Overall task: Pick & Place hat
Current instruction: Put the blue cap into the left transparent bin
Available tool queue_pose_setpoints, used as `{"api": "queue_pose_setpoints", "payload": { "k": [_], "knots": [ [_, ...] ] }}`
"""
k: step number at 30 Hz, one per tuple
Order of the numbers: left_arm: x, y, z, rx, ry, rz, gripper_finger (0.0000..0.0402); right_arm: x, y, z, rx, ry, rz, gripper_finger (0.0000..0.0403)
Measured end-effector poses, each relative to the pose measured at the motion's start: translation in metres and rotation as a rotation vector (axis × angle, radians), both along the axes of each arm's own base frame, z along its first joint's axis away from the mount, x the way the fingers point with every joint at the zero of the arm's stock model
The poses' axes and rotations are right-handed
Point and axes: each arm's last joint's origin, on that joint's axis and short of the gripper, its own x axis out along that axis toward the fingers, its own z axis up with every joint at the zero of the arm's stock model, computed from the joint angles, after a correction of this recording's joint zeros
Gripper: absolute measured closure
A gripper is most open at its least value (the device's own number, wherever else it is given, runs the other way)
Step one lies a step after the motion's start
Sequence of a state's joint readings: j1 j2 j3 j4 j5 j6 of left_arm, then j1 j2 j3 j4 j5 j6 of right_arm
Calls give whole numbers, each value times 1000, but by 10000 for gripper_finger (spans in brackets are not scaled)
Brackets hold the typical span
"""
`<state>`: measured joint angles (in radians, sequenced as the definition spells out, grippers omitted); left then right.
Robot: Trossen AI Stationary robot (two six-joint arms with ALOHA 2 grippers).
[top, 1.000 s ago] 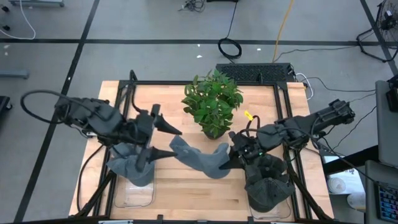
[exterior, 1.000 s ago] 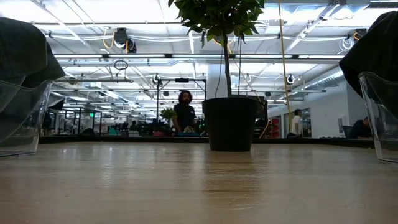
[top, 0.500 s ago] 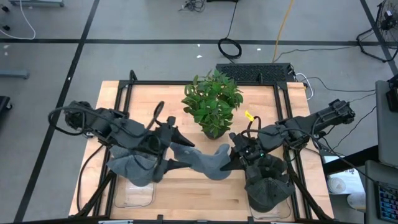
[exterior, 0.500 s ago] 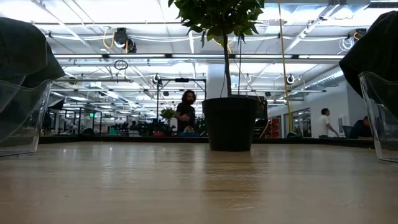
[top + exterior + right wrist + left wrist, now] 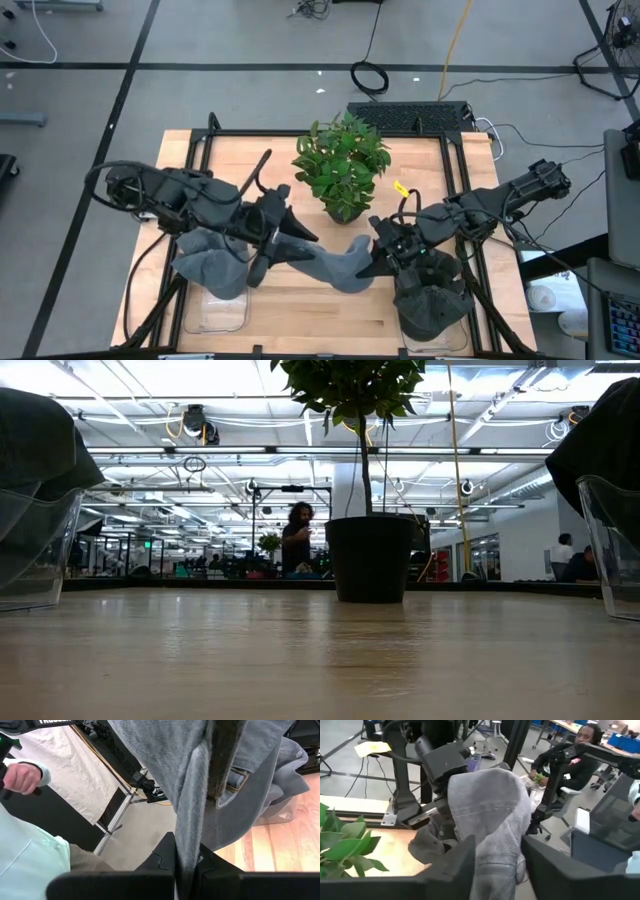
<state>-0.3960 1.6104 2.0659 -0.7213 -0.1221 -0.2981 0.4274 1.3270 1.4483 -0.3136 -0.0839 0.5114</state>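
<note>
Centrally, potted plant (image 5: 343, 168) stands behind hat (image 5: 335, 263).

Readable text: partial white lettering "TROSSEN", cut off at frame edge, on dark arm link (image 5: 55, 722), right wrist view; no other legible text

You see the right gripper (image 5: 189, 862) pinched shut on a fold of the grey hat (image 5: 170, 765), which hangs across the view. Beyond it lie the wooden table (image 5: 272, 847), a clear bin (image 5: 280, 812), and a person's hand (image 5: 22, 776) with a pale sleeve.
</note>
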Motion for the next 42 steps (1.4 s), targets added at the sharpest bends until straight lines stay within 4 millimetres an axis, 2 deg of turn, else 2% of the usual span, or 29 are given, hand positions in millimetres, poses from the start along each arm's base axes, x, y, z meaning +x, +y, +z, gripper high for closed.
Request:
{"api": "queue_pose_setpoints", "payload": {
  "k": [7,9,15,18,21,26,30,35,42],
  "knots": [
    [0,1,-2,6,15,-1,354,0,0,0,0,-4,0,403],
    [-1,0,-3,9,35,-53,380,0,0,0,0,-3,0,403],
    [1,-3,-6,-3,58,-121,380,0,0,1,2,-8,8,391],
    [0,-4,-5,-9,52,-149,380,1,1,3,-8,-50,34,371],
    [-3,-4,-3,-25,45,-178,380,1,2,5,-1,-63,57,330],
    [-6,-8,-3,-55,65,-234,380,0,2,4,29,-36,55,231],
    [-11,-9,-7,-82,135,-240,380,-3,3,12,78,-77,139,168],
    [-18,-9,-14,-149,269,-190,380,-22,-5,36,124,-213,154,139],
    [-41,-9,-8,-181,320,-165,380,-61,-23,64,172,-327,150,143]
  ]
}}
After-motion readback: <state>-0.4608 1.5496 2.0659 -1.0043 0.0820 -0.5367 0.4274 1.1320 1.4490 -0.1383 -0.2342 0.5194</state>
